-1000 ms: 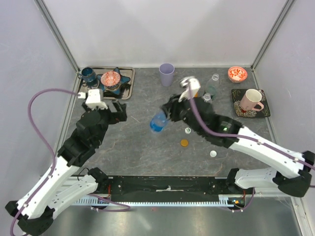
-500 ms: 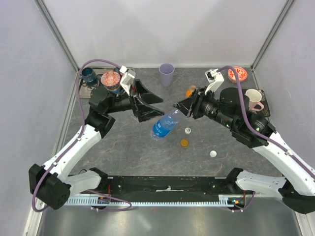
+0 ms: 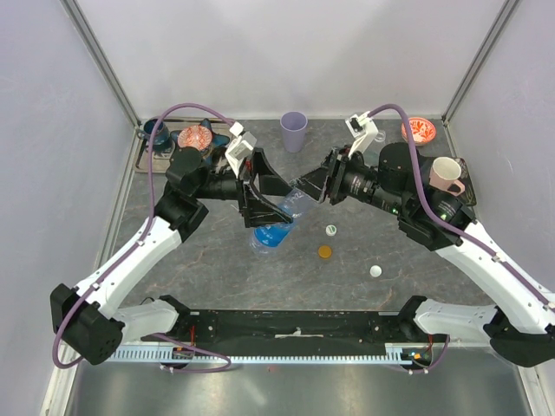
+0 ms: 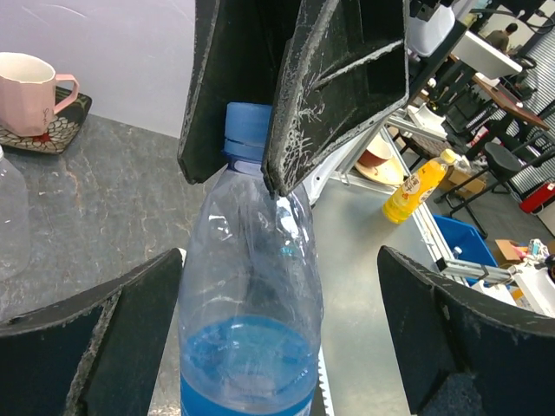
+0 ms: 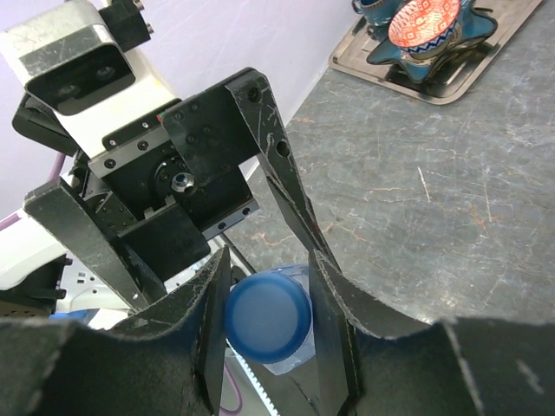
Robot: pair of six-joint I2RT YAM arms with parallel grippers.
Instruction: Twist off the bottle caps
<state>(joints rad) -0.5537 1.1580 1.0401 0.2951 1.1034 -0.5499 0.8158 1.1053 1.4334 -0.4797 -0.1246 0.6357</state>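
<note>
A clear bottle with a blue label hangs tilted in the air over the table's middle. My right gripper is shut on its blue cap, one finger on each side, as the right wrist view shows. My left gripper is open and straddles the bottle's body; its left finger is at the bottle's side and its right finger stands well clear. A white-and-green cap, an orange cap and a white cap lie loose on the table. The other bottles are partly hidden behind my right arm.
A lilac cup stands at the back middle. A metal tray with bowls is at the back left. A pink mug on a dark saucer and a red-patterned bowl are at the back right.
My left arm has swung in from the left, and its open fingers now sit round the bottle. My right gripper has kept the cap and shifted the bottle a little.
</note>
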